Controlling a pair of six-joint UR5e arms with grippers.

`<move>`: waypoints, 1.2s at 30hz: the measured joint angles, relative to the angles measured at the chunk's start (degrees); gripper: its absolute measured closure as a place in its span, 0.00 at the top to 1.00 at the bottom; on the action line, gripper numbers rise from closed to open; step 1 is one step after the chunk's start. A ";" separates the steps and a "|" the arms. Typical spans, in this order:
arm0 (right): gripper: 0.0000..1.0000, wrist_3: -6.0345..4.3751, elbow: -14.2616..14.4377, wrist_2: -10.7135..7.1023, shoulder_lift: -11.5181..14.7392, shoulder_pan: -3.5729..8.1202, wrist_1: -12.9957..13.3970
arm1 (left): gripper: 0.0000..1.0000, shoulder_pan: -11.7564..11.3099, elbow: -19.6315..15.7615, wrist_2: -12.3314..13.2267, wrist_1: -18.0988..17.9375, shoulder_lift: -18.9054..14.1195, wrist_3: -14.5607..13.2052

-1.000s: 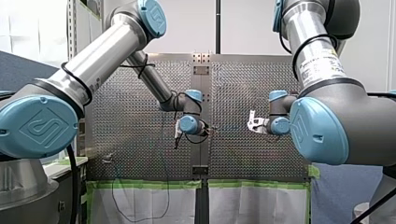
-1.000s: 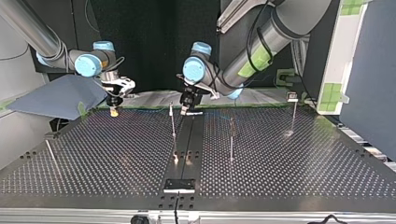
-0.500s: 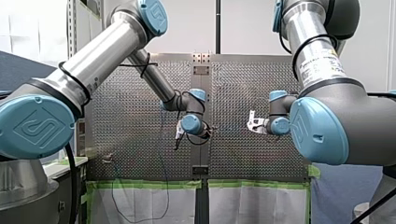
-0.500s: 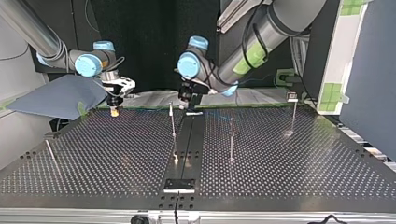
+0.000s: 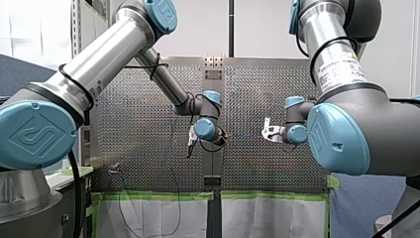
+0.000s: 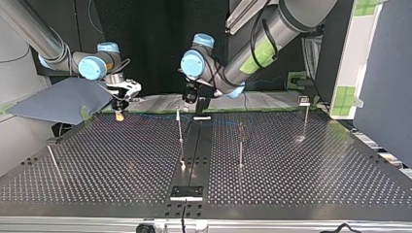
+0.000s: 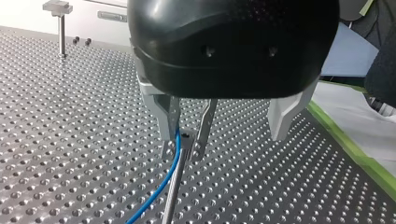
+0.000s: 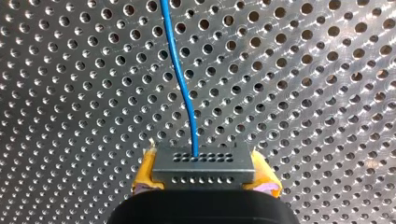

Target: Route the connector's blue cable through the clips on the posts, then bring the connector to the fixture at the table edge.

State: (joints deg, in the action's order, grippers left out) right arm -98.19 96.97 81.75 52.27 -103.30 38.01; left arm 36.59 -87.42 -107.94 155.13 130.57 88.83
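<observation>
Threading the first clip is, as I judge it, the step in hand. My left pincer (image 7: 182, 153) hangs over the head of a post (image 7: 171, 200), its metal fingers (image 7: 173, 119) widely spread to either side of the clip (image 7: 187, 138). The blue cable (image 7: 160, 186) runs down between them, against the inner face of one finger and just beside the post. Whether the cable sits in the clip I cannot tell. My right pincer (image 8: 204, 176) is pressed together on the connector (image 8: 203, 161), with yellow pads (image 8: 145, 175) at both its ends. It holds the connector above the bench (image 8: 303, 93), and the cable leaves the connector straight ahead of it. The next move probably calls for my left pincer to ease the cable down into the clip, while my right one gives just enough slack to avoid dragging the post sideways. A second post (image 6: 240, 141) and a third post (image 6: 305, 114) stand beyond my left pincer, on the side away from my right. The dark plate (image 6: 186, 192), likely the fixture, lies well apart from both pincers, so most of the task seems to remain.
</observation>
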 joint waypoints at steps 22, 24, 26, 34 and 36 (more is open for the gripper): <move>0.00 -0.09 -0.02 -0.51 -0.09 0.14 -0.52 | 1.00 1.11 -0.09 -2.13 0.00 -1.13 0.67; 0.00 -0.09 -0.01 -0.52 -0.09 0.09 -0.58 | 1.00 1.13 -0.09 -2.15 0.00 -1.20 0.71; 0.00 -0.09 0.01 -0.53 -0.09 0.03 -0.62 | 1.00 1.18 -0.09 -2.14 0.00 -1.21 0.72; 0.00 -0.16 0.00 -0.68 -0.09 -0.01 -0.65 | 1.00 1.30 -0.09 -2.00 0.03 -1.27 0.73; 0.00 -0.17 -0.01 -0.69 -0.10 -0.02 -0.65 | 1.00 1.35 -0.09 -1.98 0.01 -1.37 0.73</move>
State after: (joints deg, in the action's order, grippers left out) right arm -98.36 96.96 81.06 52.17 -103.32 37.36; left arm 37.94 -87.52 -109.93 155.15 129.20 89.56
